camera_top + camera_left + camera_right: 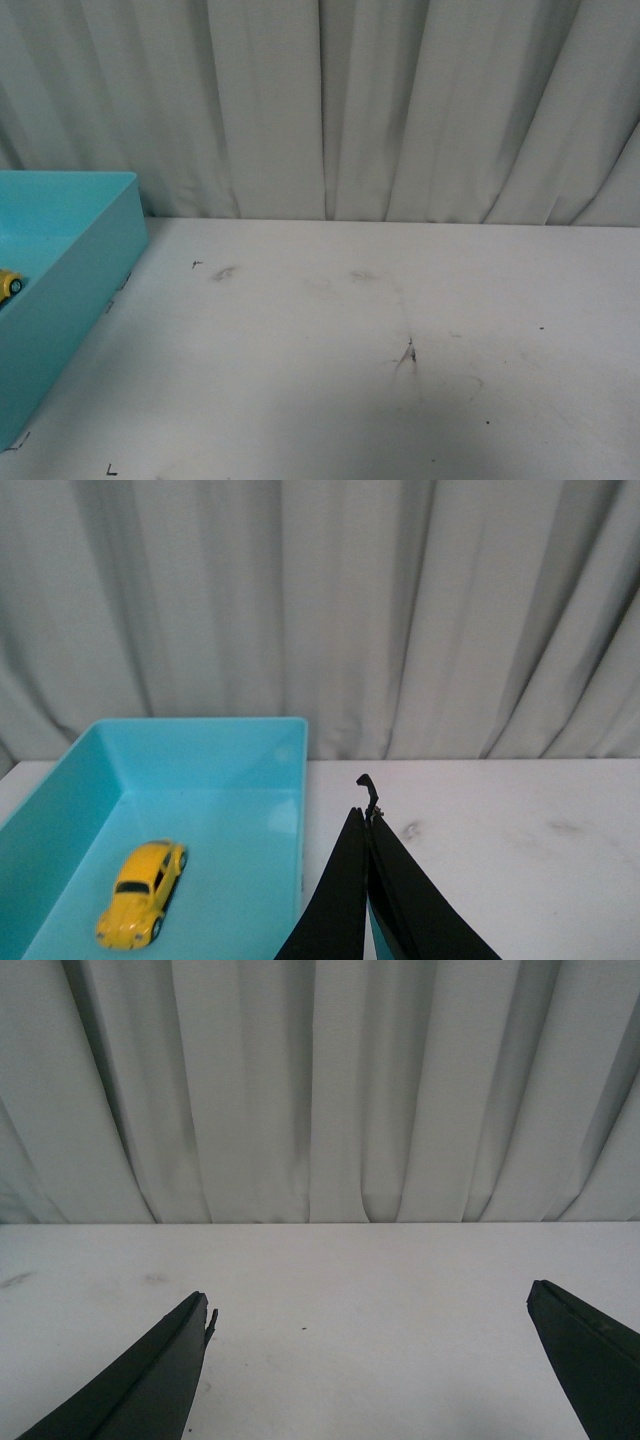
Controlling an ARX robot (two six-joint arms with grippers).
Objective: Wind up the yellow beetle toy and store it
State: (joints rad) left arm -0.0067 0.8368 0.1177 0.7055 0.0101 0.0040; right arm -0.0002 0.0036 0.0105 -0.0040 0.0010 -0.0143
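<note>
Sitting in the bin: the yellow beetle toy [141, 895] stands on its wheels on the floor of the turquoise bin [250, 760], clear of every wall; the front view catches only a yellow sliver of it at the picture's left edge.
Bin's place: at the left edge of the white table [350, 350], before the pale curtain [400, 100].
Left gripper [364, 820]: fingers pressed together with nothing between them, hanging just by the bin's wall on the table side.
Right gripper [368, 1295]: spread wide and empty over bare tabletop, neither toy nor bin in its view.
Bearing: the toy lies beyond that wall from the left gripper, down inside the bin; from the right gripper it is well apart, toward the robot's left.
Long axis: roughly along the bin's longer walls and close to the line the left fingers point, one end toward the left wrist camera.
Nearer arm: the left, plainly.
Stage, as judged: the toy already lies where storing would put it; whether it has been wound cannot be told.
Any further reach: would likely fall to the left arm, which would have to part its fingers and clear the wall first.
</note>
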